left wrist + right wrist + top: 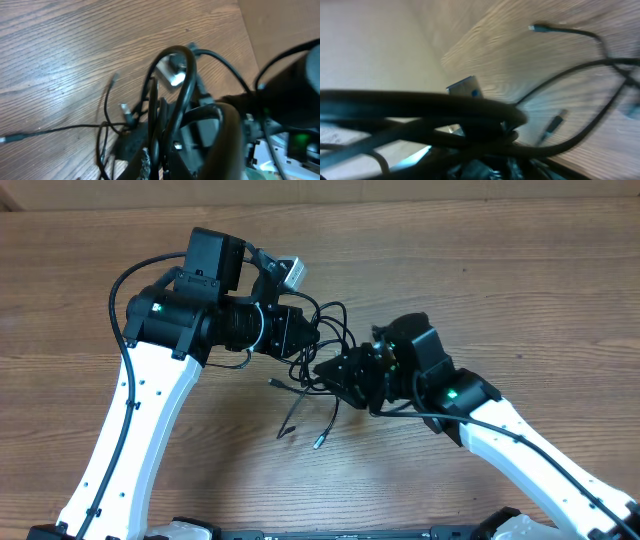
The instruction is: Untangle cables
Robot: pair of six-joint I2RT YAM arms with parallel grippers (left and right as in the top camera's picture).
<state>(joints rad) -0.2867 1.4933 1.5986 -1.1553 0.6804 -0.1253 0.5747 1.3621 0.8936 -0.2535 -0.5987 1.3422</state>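
We see the thin black flexible cables (322, 348) in one tangle near the middle of the brown wooden counter (480, 270), with some loose plug ends hanging above the wood. The left claw (305, 340) is in the tangle, fingers together; we cannot tell if a cord is pinched. The right claw (328, 370) touches the tangle from the other side; whether it is apart or together we cannot tell.
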